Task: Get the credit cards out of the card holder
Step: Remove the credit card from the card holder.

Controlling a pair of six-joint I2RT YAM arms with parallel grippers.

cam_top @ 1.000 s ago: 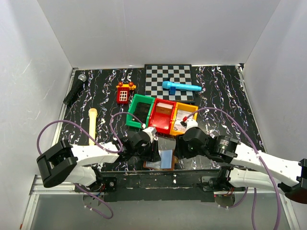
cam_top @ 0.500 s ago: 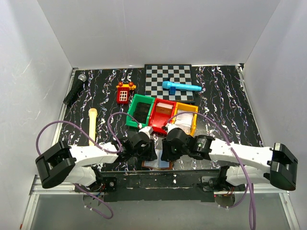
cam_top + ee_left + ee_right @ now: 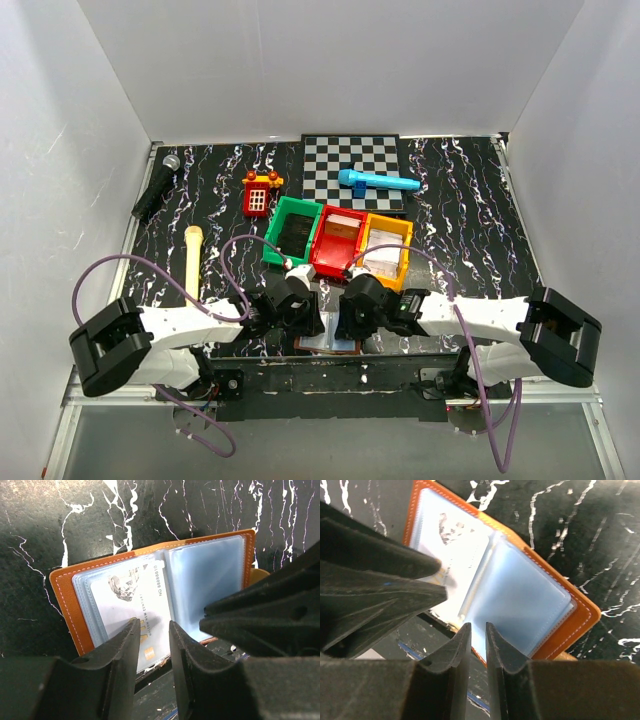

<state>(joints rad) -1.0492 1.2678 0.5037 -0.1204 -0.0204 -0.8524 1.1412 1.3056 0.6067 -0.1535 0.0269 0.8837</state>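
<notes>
The card holder [image 3: 335, 344] lies open at the table's near edge: brown-orange border, pale blue pockets [image 3: 210, 575]. It also shows in the right wrist view [image 3: 525, 595]. A whitish credit card [image 3: 132, 600] with printed text sits in the left pocket, and its near end lies within the holder. The card also shows in the right wrist view [image 3: 457, 550]. My left gripper [image 3: 152, 632] hovers over that end, jaws a little apart, gripping nothing. My right gripper [image 3: 478, 630] is over the right pocket's near edge, jaws narrowly apart and empty. Both grippers [image 3: 305, 318] [image 3: 352, 318] flank the holder.
Green [image 3: 293, 228], red [image 3: 338, 238] and orange [image 3: 388, 245] bins stand just behind the grippers. A checkerboard [image 3: 345, 160] with a blue toy microphone [image 3: 378, 182], a red toy telephone [image 3: 259, 193], a black microphone [image 3: 157, 187] and a wooden handle [image 3: 192, 262] lie farther off.
My right arm has swung left and down from beside the orange bin to the card holder, next to the left gripper. The left gripper has barely shifted.
</notes>
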